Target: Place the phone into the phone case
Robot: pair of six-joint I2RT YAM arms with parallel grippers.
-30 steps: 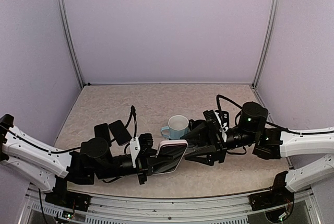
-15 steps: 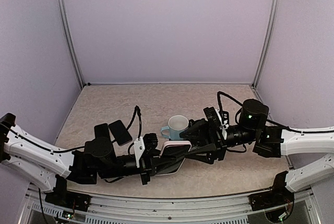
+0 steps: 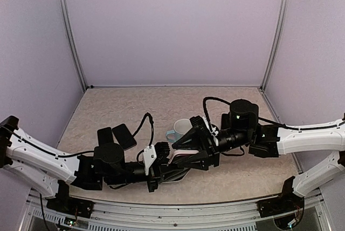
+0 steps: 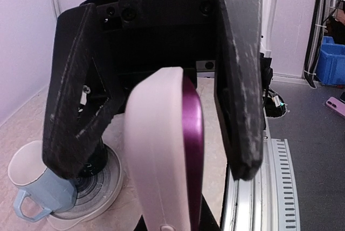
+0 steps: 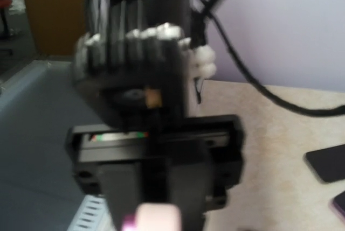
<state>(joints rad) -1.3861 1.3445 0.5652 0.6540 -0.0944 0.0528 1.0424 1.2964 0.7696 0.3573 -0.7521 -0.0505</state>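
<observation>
- The phone case [image 4: 153,150], pale pink, is held on edge in the air over the near part of the table [image 3: 135,107]. The purple phone [image 4: 192,134] shows as a strip down 1 side of it, lying against it along all the length that can be seen.
- Judgement: the phone appears to be laid into the case already. The purple edge stands slightly proud of the pink rim, so the seating is probably not finished. Whether the corners have snapped in is hidden.
- What seems left is pressing the 2 together until the rim closes round the phone.
- The left gripper [image 3: 166,169] clamps the lower end of the pair, its jaws almost together on the thin body. In the left wrist view the pair rises straight out of the bottom edge.
- The right gripper [image 3: 173,154] faces it with its 2 fingers [image 4: 237,96] spread wide, 1 on each side of the pair.
- On the purple side a narrow gap shows between finger and phone. On the pink side I cannot tell whether the finger touches the case.
- The right wrist view is blurred, and only a pink tip shows at its bottom edge.
- The mug [image 3: 183,130] stands just behind both grippers.
</observation>
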